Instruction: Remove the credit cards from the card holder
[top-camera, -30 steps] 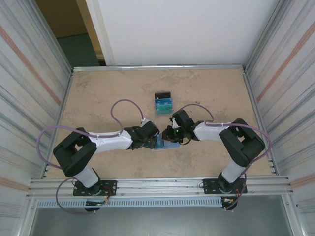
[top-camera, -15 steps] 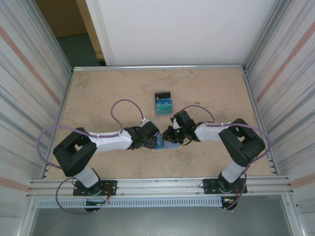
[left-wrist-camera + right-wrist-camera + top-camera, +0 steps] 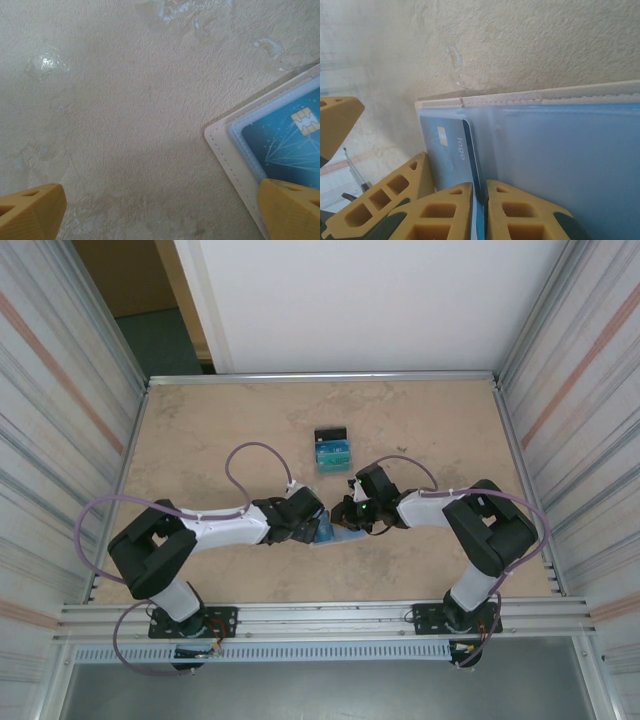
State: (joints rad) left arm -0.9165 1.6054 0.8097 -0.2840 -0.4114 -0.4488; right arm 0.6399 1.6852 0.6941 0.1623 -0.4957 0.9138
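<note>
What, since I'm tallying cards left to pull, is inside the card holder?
A blue chip card sits in a pale pocket of the card holder, the right fingers pinching its edge. Any cards beneath it are covered.

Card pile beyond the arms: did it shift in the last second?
No. The card pile sits at the same spot relative to the table's far rail in the top view.

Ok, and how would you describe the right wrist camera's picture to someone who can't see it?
The yellow fingers of the right gripper pinch the edge of a blue credit card lying in the open card holder, whose pale blue lining and stitched beige border spread across the right side. The holder rests on a mottled beige table.
</note>
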